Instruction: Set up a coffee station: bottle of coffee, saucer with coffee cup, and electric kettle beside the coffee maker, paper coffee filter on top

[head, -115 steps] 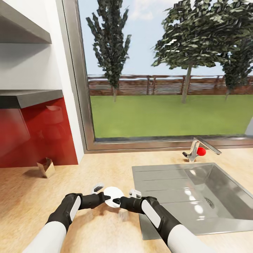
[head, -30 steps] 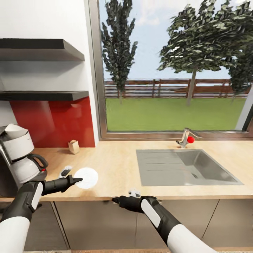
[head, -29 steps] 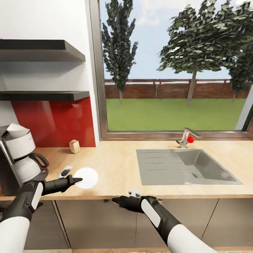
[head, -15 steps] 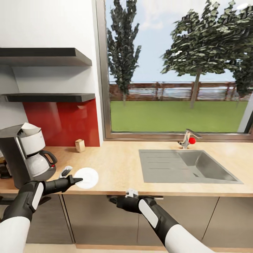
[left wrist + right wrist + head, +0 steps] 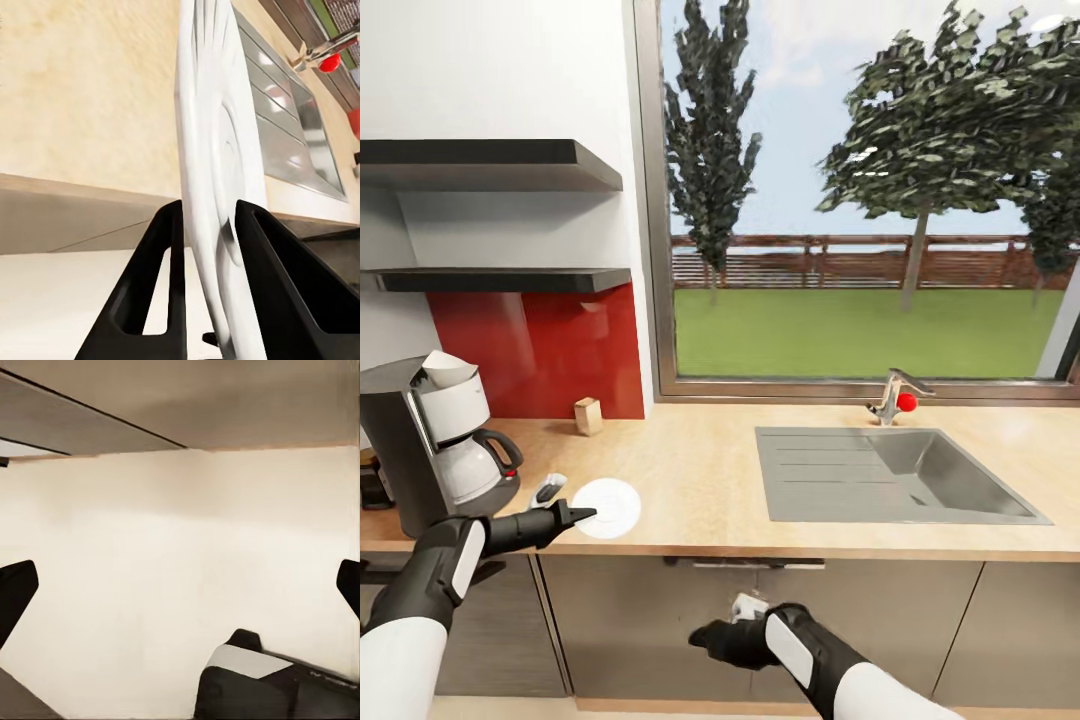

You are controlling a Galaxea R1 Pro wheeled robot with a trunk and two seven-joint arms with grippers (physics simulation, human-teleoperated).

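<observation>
Pinching the saucer (image 5: 606, 507) is the left tool (image 5: 582, 515); the right tool (image 5: 698, 634), fingers spread, is hanging below the counter (image 5: 700, 470).

A kitchen: countertop (image 5: 700, 480), sink (image 5: 890, 480), coffee maker (image 5: 435, 440).

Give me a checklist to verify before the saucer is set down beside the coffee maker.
1. Left claw grips the saucer by its rim: ok.
2. Saucer level: no.
3. Bare countertop beside the coffee maker: ok.
4. Paper coffee filter on top of the coffee maker: ok.
5. Right claw open, low before the cabinet fronts, out of the way: ok.
6. Coffee cup within reach: cannot tell.
</observation>
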